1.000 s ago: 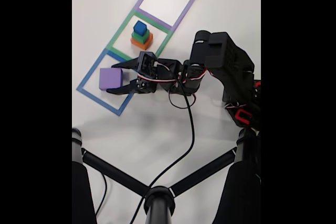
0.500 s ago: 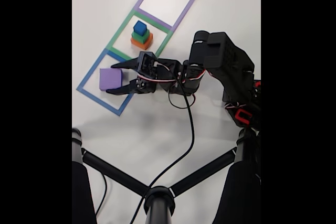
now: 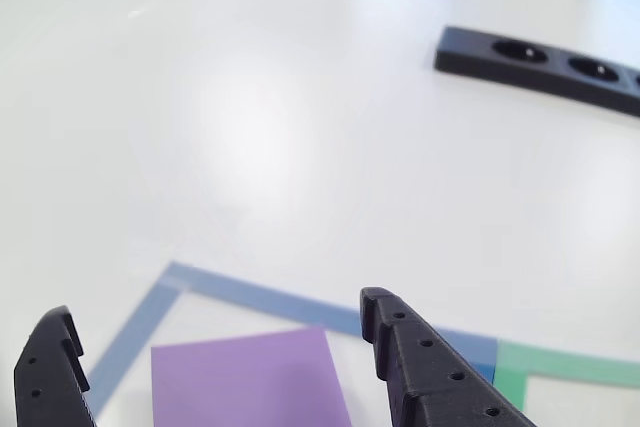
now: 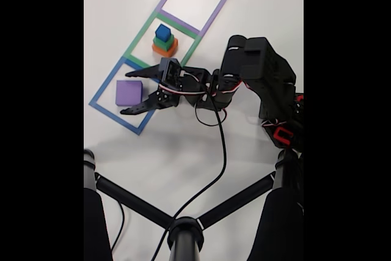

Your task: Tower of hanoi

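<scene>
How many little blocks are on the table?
4. The purple block lies alone in the blue square. The orange block, green block and blue block are stacked in the green square.

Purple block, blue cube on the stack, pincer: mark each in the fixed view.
purple block (image 4: 127,92): fixed view, middle of its top face.
blue cube (image 4: 162,32): fixed view, top face, topmost of the stack.
pincer (image 4: 124,93): fixed view, midway between its fingertips.
</scene>
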Robot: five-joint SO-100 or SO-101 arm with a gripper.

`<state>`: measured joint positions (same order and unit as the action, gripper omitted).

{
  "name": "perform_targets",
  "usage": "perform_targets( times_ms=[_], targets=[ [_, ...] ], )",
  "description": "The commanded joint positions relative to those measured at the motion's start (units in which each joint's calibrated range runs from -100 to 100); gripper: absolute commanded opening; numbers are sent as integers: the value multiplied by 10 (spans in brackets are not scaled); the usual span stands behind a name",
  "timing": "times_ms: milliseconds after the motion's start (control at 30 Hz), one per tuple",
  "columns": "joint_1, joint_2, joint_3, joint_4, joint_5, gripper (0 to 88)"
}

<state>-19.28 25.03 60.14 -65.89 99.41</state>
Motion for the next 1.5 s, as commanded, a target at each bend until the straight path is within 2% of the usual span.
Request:
perform_targets(
  times_ms=[0,233,367,600,767,967,1133,1300,1467],
  targets=[
    [-4,-113,-6,56,6,263],
    [-4,-302,33,232,6,1],
    [3,-435,41,399,6,0],
    [25,-667,-28,815,6,0],
    [63,-702,-224,1119,6,0],
    [102,-688,-461,1369,6,0],
    [134,-674,-613,1499,6,0],
    [173,-675,-677,1548,6,0],
    [206,-693,-645,1559,6,18]
  ],
)
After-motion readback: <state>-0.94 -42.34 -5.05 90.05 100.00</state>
